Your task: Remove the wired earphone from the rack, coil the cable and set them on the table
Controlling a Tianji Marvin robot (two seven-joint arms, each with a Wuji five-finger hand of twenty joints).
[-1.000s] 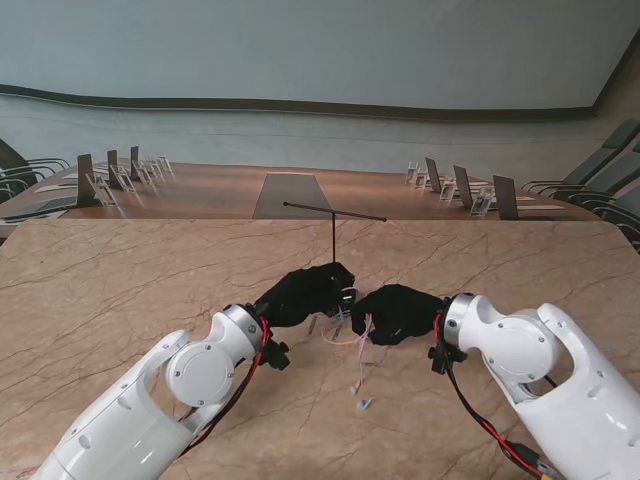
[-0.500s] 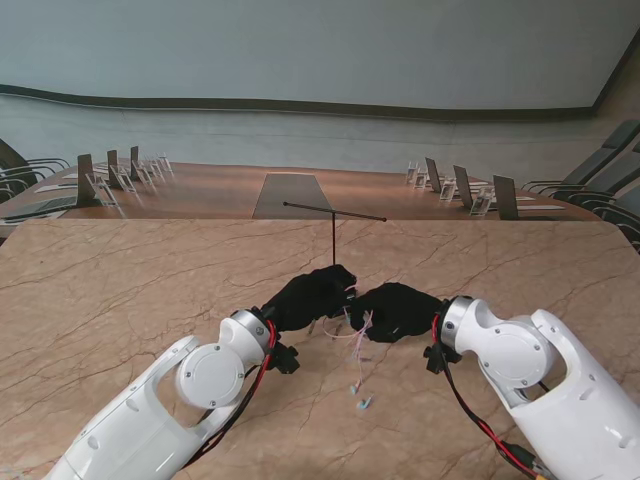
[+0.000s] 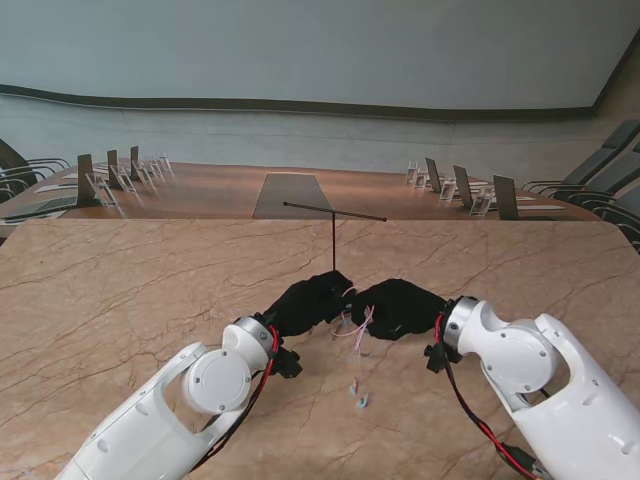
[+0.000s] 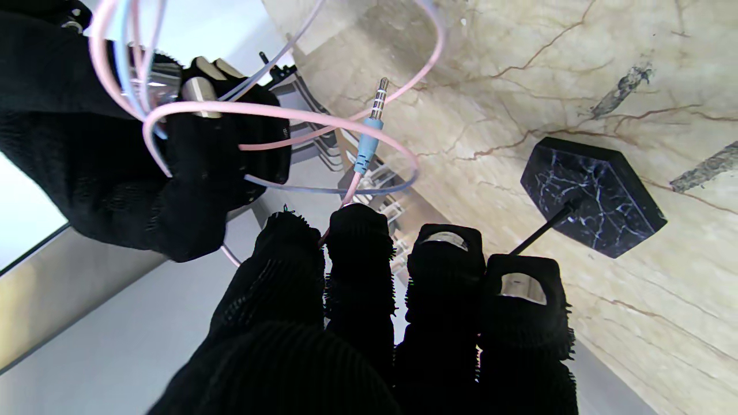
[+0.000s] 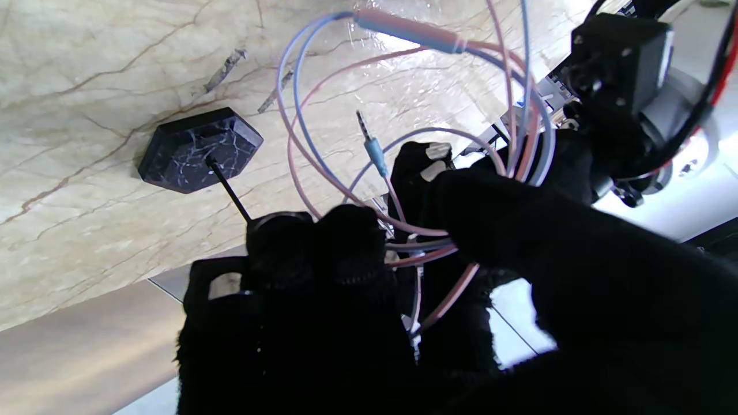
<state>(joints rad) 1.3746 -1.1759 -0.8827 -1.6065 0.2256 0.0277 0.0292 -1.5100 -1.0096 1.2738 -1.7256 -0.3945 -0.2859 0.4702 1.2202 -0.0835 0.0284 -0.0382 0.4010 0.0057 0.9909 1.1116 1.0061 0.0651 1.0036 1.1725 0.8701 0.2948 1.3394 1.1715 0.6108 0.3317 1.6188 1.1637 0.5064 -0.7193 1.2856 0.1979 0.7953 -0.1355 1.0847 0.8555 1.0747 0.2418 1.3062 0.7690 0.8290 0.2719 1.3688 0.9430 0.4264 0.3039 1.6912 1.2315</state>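
Stand view: at frame centre the left hand (image 3: 308,303) and right hand (image 3: 398,308) have drawn closer over the last second; coiling of the earphone cable (image 3: 356,330) is judged under way, with the earbuds (image 3: 360,400) dangling lower; the thin black T-shaped rack (image 3: 333,226) stands bare above.

Left wrist view: knit-gloved fingers (image 4: 357,253) pressed together, pinching the glossy pink-blue cable below the metal jack plug (image 4: 373,129); hexagonal black marble base (image 4: 594,204) at right.

Right wrist view: fingers (image 5: 323,248) curled through several loops; smooth veined stone table (image 5: 86,69).

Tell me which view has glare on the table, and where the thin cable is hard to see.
Right wrist view: bright glare on the table behind the cable loops. Stand view: the cable is small and faint between the black hands; the table looks evenly lit.
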